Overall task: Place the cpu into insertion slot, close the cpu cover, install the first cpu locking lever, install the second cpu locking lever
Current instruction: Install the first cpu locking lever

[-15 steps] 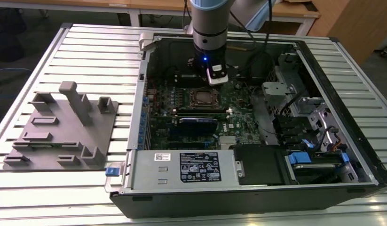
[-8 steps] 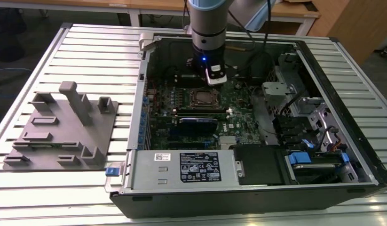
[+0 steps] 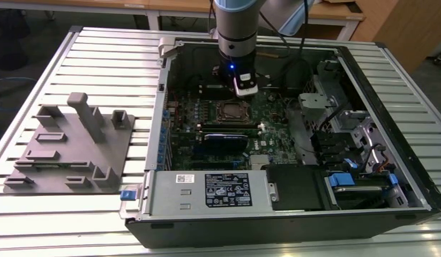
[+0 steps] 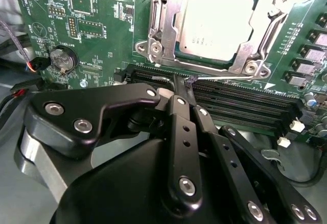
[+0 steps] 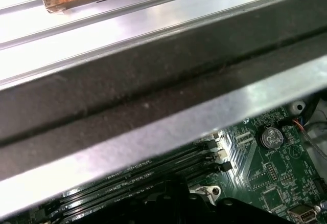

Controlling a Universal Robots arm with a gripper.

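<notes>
In the second wrist view the cpu, a dull silver square, lies in the insertion slot on the green motherboard. The cpu cover, a silver frame, lies flat around it. A thin locking lever runs along the socket edge nearest my fingers. My gripper is shut, with its black tips at the end of that lever; I cannot tell whether they clamp it. In the exterior view my gripper hangs inside the open computer case, just behind the slot.
Long black memory slots lie beneath my fingers, beside the socket, and a coin battery sits nearby. A grey power-supply box fills the case front, drive bays the exterior view's right. A grey fixture plate stands outside the case.
</notes>
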